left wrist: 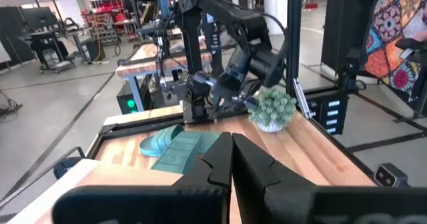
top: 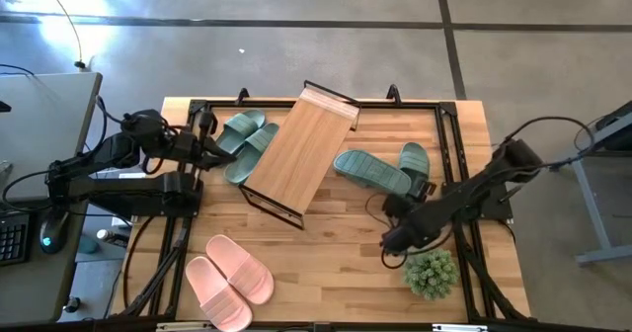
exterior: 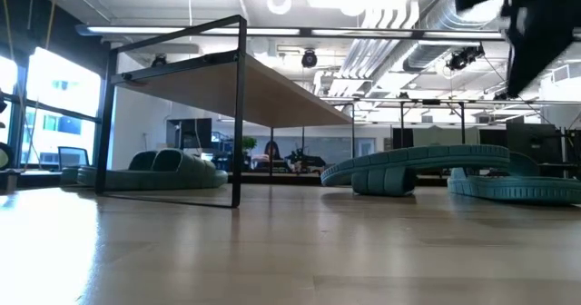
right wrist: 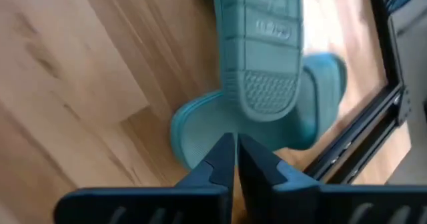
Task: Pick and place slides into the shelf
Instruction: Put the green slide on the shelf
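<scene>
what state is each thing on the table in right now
shelf: upright, skewed on the table, nothing on top
green slides left: beside the shelf
green slides right: on the table, overlapping
pink slides: on the table, side by side
left gripper: fingers shut
right gripper: fingers shut, empty

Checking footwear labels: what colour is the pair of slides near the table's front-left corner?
Pale pink rubber slides, clearest in the high view.

Nothing here can be read. The sole of the green slide [right wrist: 263, 57] in the right wrist view carries a small raised mark near its middle, but its letters are too blurred to make out. No other label, brand, number or sign shows legibly in any view.
</scene>
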